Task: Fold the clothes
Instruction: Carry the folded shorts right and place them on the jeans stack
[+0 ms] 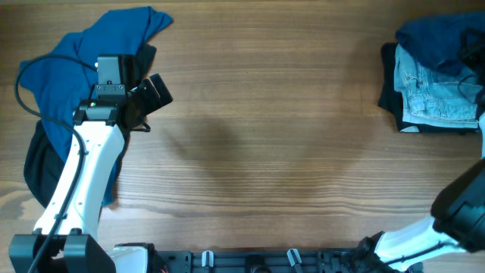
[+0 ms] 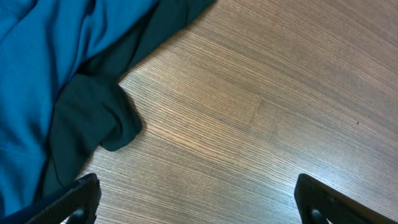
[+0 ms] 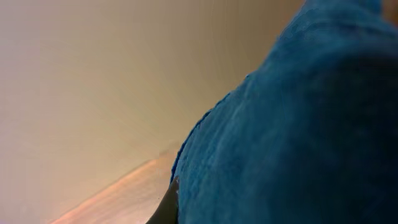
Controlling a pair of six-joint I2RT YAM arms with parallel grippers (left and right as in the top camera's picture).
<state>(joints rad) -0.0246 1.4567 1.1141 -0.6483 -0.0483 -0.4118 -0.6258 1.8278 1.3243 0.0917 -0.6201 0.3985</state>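
A bright blue shirt (image 1: 64,80) lies crumpled at the far left, partly over a black garment (image 1: 34,171). My left gripper (image 1: 155,92) is at the shirt's right edge. In the left wrist view it (image 2: 202,208) is open wide and empty over bare wood, with the blue shirt (image 2: 37,68) and a dark fold (image 2: 93,118) to its left. At the far right is a stack: a dark blue garment (image 1: 436,36) on light-wash jeans (image 1: 432,95) on a black garment (image 1: 389,95). The right wrist view is half filled by blue cloth (image 3: 298,124). Only one finger sliver of my right gripper (image 3: 168,204) shows.
The wooden table (image 1: 273,136) stretches between the two piles. My right arm (image 1: 462,208) comes in at the bottom right corner and leaves the overhead view at the right edge. A black rail (image 1: 250,262) runs along the front edge.
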